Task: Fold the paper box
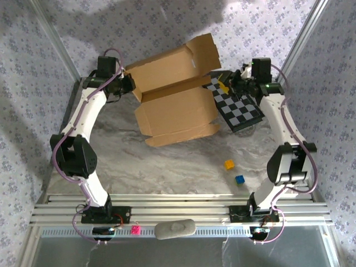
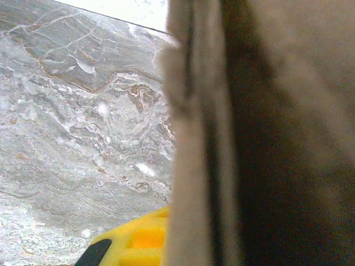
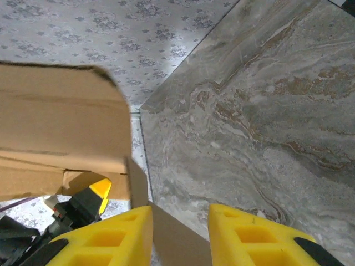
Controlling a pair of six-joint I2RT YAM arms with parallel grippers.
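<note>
Closest in the overhead view, a pink cube (image 1: pixel 135 229) and a grey oblong pad (image 1: pixel 175 228) sit by the metal rail (image 1: pixel 183 208) between the two arm bases. Beyond them on the marble bench (image 1: pixel 167 167), at about 4 o'clock from its middle, lie a blue cube (image 1: pixel 240 179) and, just past it, a yellow cube (image 1: pixel 229 164), near each other but apart.

Farther on, at 12 o'clock, the box (image 1: pixel 175 105) is half opened. One brown panel slants above the bench and another rises behind it, with a flap sticking up at 1 o'clock. A checkered board (image 1: pixel 240 108) lies tilted at the box's 3 o'clock, its left edge against the cardboard.

At the box's 10 o'clock corner the left claw (image 1: pixel 131 84) is pressed together on the cardboard's edge. Its wrist view has the blurred box (image 2: pixel 266 138) right up against the lens, with one yellow finger (image 2: pixel 136 241) at 6 o'clock beside that edge.

At the box's 2 o'clock corner, over the board's far end, is the right claw (image 1: pixel 228 84). From the wrist this claw (image 3: pixel 180 238) stands spread, with a strip of cardboard in the gap between its yellow fingers (image 3: pixel 252 235). Whether the strip touches either pad I cannot tell. The box (image 3: pixel 55 111) rises at 9 o'clock.
</note>
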